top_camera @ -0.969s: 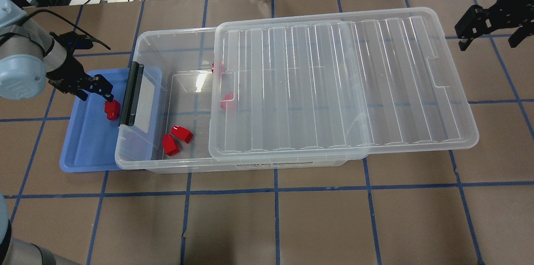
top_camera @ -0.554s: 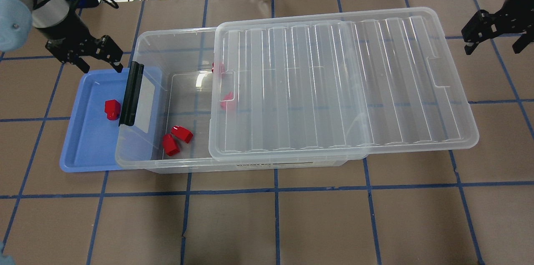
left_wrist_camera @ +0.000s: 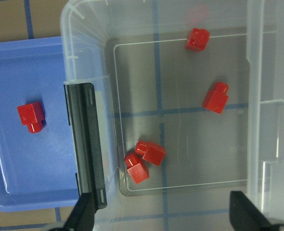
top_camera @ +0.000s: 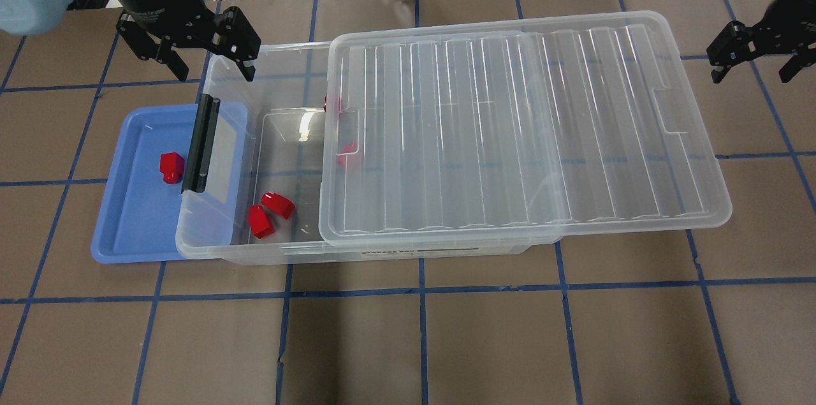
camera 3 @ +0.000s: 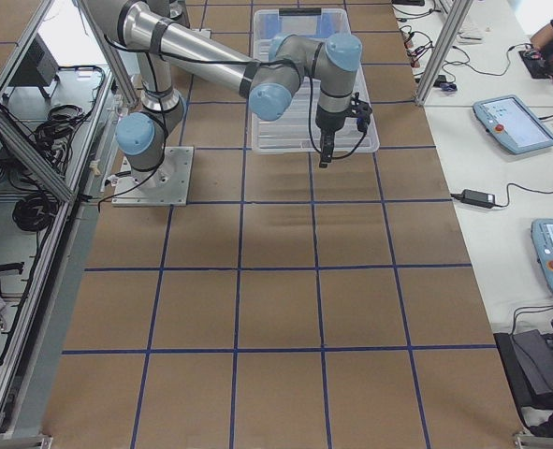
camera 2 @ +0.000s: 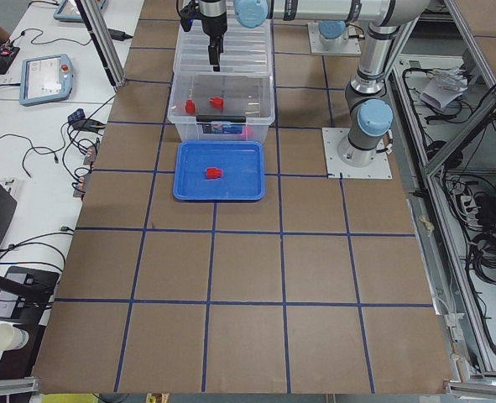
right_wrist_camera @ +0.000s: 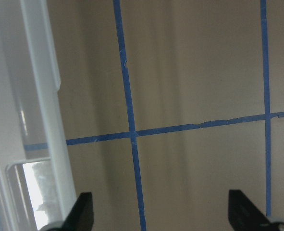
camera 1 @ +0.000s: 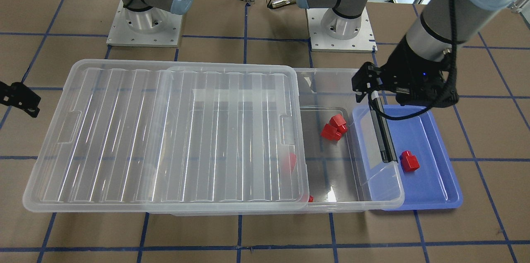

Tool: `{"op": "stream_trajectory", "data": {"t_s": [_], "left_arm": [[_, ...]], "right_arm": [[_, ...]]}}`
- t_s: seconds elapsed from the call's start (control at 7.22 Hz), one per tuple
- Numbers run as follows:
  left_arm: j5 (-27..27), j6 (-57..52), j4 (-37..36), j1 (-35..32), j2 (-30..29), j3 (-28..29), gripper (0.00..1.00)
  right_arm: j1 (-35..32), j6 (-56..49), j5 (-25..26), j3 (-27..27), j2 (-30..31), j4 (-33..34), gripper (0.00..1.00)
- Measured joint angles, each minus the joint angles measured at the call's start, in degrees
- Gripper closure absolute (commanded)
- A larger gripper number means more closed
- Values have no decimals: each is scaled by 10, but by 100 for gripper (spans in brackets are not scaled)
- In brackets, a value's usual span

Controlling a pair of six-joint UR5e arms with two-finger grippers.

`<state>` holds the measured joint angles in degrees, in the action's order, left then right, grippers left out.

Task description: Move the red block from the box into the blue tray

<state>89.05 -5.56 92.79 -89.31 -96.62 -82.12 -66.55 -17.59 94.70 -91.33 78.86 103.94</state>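
Left gripper (top_camera: 215, 73) hangs spread wide and empty, and you'll find it above the far corner of the box (top_camera: 293, 252), near the black latch (top_camera: 201, 143). Your red block (top_camera: 171, 167) lies on the floor of the blue tray (top_camera: 137, 226), just beside that latch. Right gripper (top_camera: 755, 70) is spread too, over the table (top_camera: 408, 341) past the lid (top_camera: 523, 124). Pair of red blocks (top_camera: 268, 213) — inside the box.

Red block (top_camera: 171, 167), periwinkle-blue tray (top_camera: 131, 220), clear box (top_camera: 274, 67), black latch (top_camera: 201, 143).
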Motion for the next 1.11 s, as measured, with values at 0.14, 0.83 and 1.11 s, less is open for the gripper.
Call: {"op": "stream_trajectory", "data": {"t_s": [0.14,0.83,1.11], "left_arm": [[0,1,1,-4,5,-4,0],[-1,-2,-5,11,28,-16,0],[0,-3,-6,11,31,-18,0]], "right_arm": [[4,-4,0,-4,-6,9,0],[-2,-4,-8,-57,-3,18,0],[-25,3,-11,-59,-1,18,0]]}}
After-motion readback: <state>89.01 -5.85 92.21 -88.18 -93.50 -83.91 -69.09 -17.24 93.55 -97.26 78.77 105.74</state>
